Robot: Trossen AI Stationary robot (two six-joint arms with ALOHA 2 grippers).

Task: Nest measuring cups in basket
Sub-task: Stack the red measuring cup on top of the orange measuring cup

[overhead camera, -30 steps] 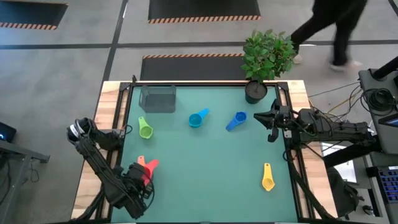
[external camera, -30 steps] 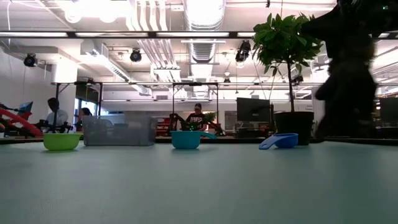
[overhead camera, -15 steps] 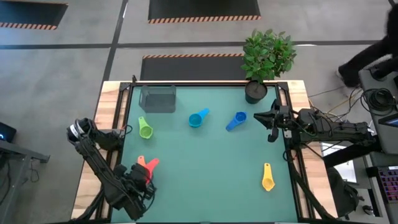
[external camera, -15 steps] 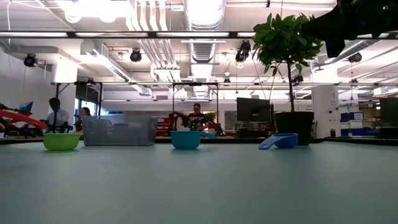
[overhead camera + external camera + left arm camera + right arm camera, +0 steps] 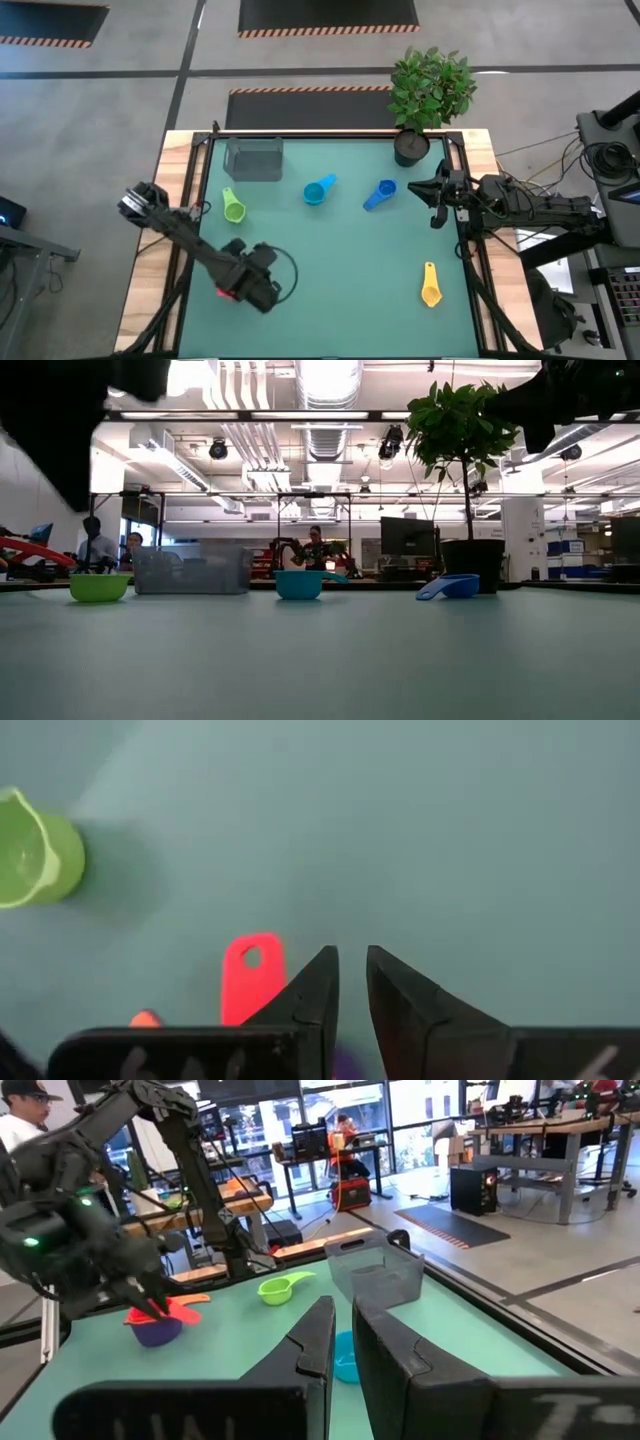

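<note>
holding nothing, my left gripper (image 5: 240, 285) hangs over the near left part of the table (image 5: 340, 250). from my right wrist view i can see a red cup (image 5: 178, 1314), an orange cup (image 5: 190, 1299) and a purple cup (image 5: 155, 1329) bunched on the table; my own left wrist view shows the fingers nearly together with the red handle beside them, so i judge it is not clamped on any of them.

the basket (image 5: 254, 159) stands at the far left of the table, nothing in it that i can see. near it lie the green cup (image 5: 233, 209), then the light blue cup (image 5: 318, 190) and the blue cup (image 5: 379, 194) along the same row. the yellow cup (image 5: 430, 288) lies alone near the right front.

my right gripper (image 5: 436, 197) waits at the right edge, fingers close together, holding nothing.

my worry: the clump is loosely stacked, and i still have to grasp it. the green cup also lies on the way and could be knocked.

a potted plant (image 5: 428, 95) stands at the far right corner. no writing or labels i can read.
</note>
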